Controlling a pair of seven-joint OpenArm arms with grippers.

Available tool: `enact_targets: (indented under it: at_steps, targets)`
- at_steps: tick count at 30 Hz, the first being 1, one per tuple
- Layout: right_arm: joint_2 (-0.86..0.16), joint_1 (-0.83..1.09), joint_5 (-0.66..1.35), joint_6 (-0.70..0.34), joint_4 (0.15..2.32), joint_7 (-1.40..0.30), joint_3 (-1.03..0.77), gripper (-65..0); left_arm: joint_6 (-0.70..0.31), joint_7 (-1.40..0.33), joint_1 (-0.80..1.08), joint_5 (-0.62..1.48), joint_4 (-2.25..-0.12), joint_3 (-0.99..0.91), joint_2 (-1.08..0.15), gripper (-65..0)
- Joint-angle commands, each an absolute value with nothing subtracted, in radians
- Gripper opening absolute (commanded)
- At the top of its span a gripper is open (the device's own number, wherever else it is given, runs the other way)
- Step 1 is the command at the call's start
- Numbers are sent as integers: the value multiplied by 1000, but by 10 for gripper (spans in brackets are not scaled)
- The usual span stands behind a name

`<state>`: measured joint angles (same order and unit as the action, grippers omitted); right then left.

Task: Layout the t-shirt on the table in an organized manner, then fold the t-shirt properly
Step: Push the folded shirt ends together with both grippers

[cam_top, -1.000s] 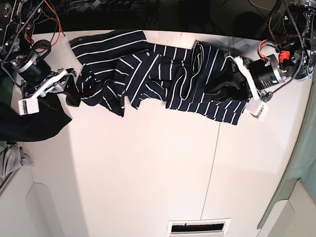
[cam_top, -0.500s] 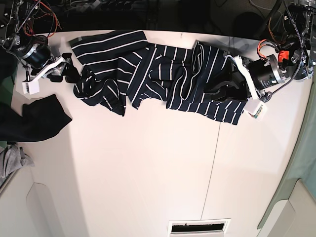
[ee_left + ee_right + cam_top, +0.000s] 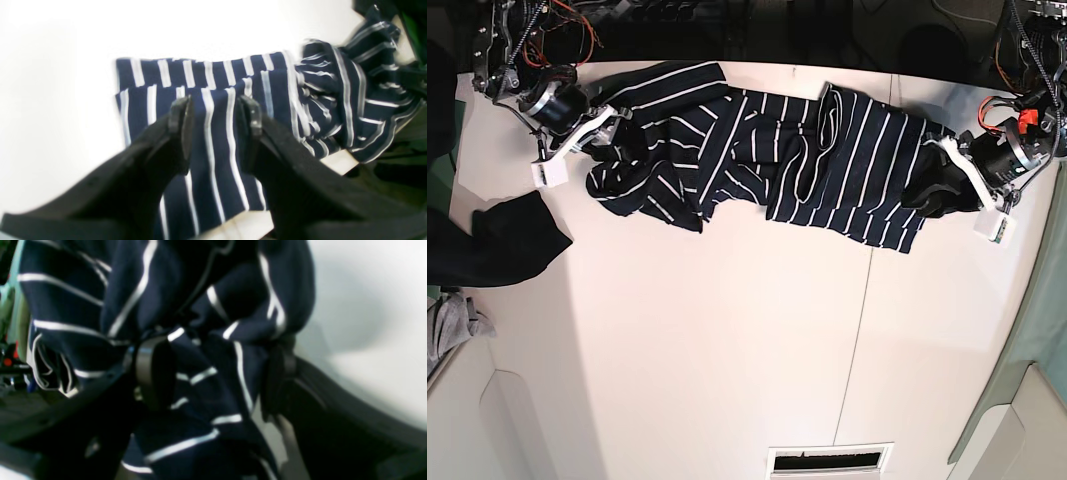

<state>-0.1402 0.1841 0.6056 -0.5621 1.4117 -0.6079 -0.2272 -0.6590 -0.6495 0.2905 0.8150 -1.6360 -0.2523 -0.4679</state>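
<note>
The navy white-striped t-shirt (image 3: 827,170) lies crumpled in a long band across the far part of the white table (image 3: 727,340). My left gripper (image 3: 924,192) is at the shirt's right edge. In the left wrist view the left gripper (image 3: 216,111) stands open, its fingertips (image 3: 181,113) apart over flat striped cloth (image 3: 213,143). My right gripper (image 3: 610,140) is pushed into the shirt's bunched left end. The right wrist view shows the right gripper (image 3: 217,373) with wide-open jaws and a lump of the shirt (image 3: 206,380) between them.
A plain dark cloth (image 3: 497,240) hangs over the table's left edge, with a small grey cloth (image 3: 452,325) below it. A thin seam (image 3: 857,320) runs down the tabletop. A slotted opening (image 3: 830,460) sits at the near edge. Cables crowd the back.
My right gripper swung up and then rightward from the dark cloth into the shirt's left end, reshaping that bunch. My left gripper drew back rightward to the shirt's right edge.
</note>
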Motion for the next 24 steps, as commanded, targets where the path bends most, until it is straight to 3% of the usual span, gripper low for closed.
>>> enact_targets:
  at_steps: [1, 2, 5, 6, 14, 24]
  targets:
    - [-141, 172, 601, -569, 1423, -594, -223, -274, -665, -624, 286, 833, -1628, -276, -482, -409]
    - [-139, 166, 602, -568, 1423, -584, -222, -329, -665, -620, 286, 833, -1603, -291, -482, -409]
    - [-135, 143, 601, -565, 1423, -582, -223, -590, -665, -609, 286, 831, -1518, -336, -482, -409]
    - [-135, 135, 601, -565, 1423, -582, -223, -650, -665, -602, 285, 828, -1489, -351, -482, -409]
    - [-136, 49, 596, -566, 1430, -602, -327, -650, -665, -580, 288, 796, -1338, -347, -480, -409]
    - [-121, 1, 824, -578, 1565, -711, -379, -650, -665, -580, 285, 810, -1333, -207, -354, -409]
